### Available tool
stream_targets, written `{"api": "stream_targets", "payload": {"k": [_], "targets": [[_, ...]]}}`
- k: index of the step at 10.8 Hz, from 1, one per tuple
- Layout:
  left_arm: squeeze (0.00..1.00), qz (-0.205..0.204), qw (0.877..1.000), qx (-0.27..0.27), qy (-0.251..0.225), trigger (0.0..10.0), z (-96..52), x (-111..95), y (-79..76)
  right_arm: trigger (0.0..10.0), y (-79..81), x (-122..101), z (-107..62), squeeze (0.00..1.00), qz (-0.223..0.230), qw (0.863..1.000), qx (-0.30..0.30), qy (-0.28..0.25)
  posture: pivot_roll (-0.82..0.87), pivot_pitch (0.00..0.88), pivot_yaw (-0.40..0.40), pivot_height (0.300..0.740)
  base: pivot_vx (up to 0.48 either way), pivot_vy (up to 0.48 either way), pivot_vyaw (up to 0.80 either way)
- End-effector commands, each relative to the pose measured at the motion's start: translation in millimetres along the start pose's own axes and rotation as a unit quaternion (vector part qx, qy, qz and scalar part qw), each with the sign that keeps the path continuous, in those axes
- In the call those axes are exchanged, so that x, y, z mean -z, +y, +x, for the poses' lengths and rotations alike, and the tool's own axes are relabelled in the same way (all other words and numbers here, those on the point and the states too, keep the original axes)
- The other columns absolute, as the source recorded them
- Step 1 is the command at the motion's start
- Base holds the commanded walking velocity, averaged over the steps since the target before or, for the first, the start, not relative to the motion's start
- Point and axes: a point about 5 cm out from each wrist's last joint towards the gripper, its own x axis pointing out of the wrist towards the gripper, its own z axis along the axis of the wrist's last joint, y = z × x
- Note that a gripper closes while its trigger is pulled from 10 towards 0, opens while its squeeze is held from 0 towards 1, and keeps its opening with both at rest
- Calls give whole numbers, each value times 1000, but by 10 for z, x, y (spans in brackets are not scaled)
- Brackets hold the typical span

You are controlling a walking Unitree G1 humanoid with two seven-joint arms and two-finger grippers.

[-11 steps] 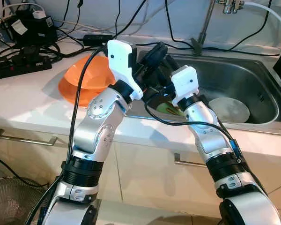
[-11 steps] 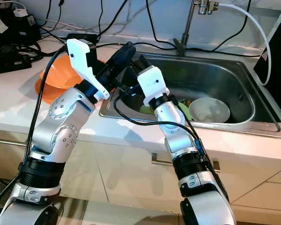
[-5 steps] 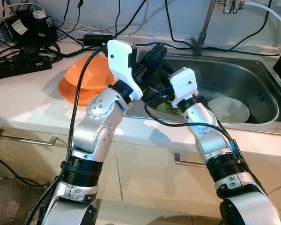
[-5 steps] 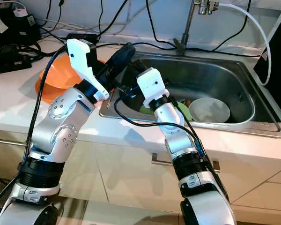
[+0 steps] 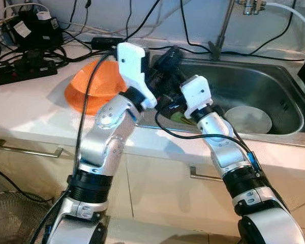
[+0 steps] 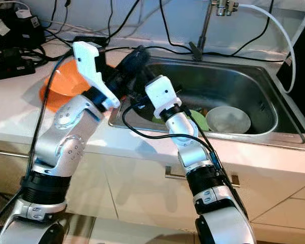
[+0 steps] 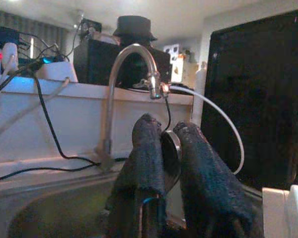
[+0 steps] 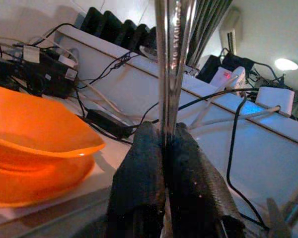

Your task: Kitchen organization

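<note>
A metal spoon [image 7: 171,153] is clamped at its bowl end between the fingers of the left gripper [image 7: 165,148], and its handle is pinched between the closed fingers of the right gripper [image 8: 165,148]. It is held over the left edge of the sink [image 5: 274,86]. An orange bowl [image 5: 91,86] sits on the desk [image 5: 35,112] just beside; a white bowl [image 5: 248,119] lies in the sink.

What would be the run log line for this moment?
left end effector: shut on spoon | right end effector: shut on utensil | both over sink | bowls on counter
</note>
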Motion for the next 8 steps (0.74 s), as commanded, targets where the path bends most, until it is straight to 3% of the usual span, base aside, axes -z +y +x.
{"api": "stream_targets", "payload": {"k": [1,6,7,8], "targets": [[1000,1,1000,14,0,10000,-19,-8,-32,0,-88,20,-7,0,11,1000,23,4,220,36,2,740,0,0,0],[1000,-3,1000,-4,-13,10000,-58,-54,7,0,-220,183,-30,0,13,996,67,56,225,23,-2,740,0,0,0],[0,2,1000,-6,-15,10000,-73,-65,9,0,-284,218,-23,0,19,994,83,68,226,18,-4,740,0,0,0],[0,-1,1000,-9,-14,10000,-97,-60,19,0,-363,249,-7,0,21,992,98,82,226,14,-5,740,0,0,0]]}}
